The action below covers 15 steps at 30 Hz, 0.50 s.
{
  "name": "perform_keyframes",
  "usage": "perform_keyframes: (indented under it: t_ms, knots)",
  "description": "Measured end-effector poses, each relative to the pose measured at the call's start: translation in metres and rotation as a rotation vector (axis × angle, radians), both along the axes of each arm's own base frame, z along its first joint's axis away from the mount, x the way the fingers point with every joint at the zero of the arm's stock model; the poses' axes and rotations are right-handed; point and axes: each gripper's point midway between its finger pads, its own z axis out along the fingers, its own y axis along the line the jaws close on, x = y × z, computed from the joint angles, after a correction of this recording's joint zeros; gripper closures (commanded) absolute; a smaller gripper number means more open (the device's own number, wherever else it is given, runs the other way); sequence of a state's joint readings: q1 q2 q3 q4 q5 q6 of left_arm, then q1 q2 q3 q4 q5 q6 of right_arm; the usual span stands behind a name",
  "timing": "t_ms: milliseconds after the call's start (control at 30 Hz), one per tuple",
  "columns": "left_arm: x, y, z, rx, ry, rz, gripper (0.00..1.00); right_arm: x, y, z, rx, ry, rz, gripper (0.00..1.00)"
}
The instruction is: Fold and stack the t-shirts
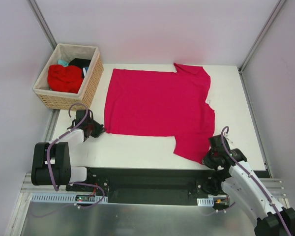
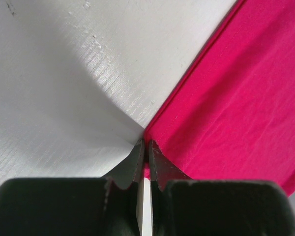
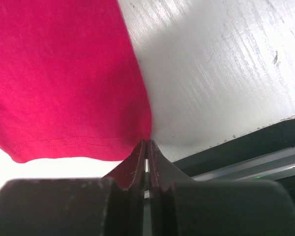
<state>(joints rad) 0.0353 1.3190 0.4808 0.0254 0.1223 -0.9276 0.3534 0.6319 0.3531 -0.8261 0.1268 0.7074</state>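
A large crimson-pink t-shirt (image 1: 157, 101) lies spread flat on the white table (image 1: 137, 150), with one sleeve at the far right and one at the near right. My left gripper (image 1: 97, 129) is at the shirt's near left corner. In the left wrist view its jaws (image 2: 145, 143) are shut, with the corner of the shirt (image 2: 236, 98) pinched between them. My right gripper (image 1: 210, 158) is at the near right sleeve. In the right wrist view its jaws (image 3: 146, 142) are shut on the corner of the sleeve hem (image 3: 64, 73).
A woven wicker basket (image 1: 92, 84) stands at the back left and holds a bright red tee (image 1: 65, 77), a black tee (image 1: 80, 62) and a teal tee (image 1: 63, 62). A black rail (image 1: 147, 177) runs along the table's near edge. Walls enclose both sides.
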Motion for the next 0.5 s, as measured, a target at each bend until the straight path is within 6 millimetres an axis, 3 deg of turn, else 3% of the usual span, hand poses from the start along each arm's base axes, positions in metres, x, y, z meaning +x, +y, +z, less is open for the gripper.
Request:
perform_keyframes:
  t_ms: [367,500]
  knots:
    - [-0.001,0.003,0.000,0.000,0.004,0.011,1.00,0.002,-0.003,0.001,-0.015,-0.009,-0.010,0.99]
    - [-0.002,0.003,0.003,-0.001,0.006,0.007,1.00,0.014,-0.007,0.021,-0.047,-0.073,0.005,0.99]
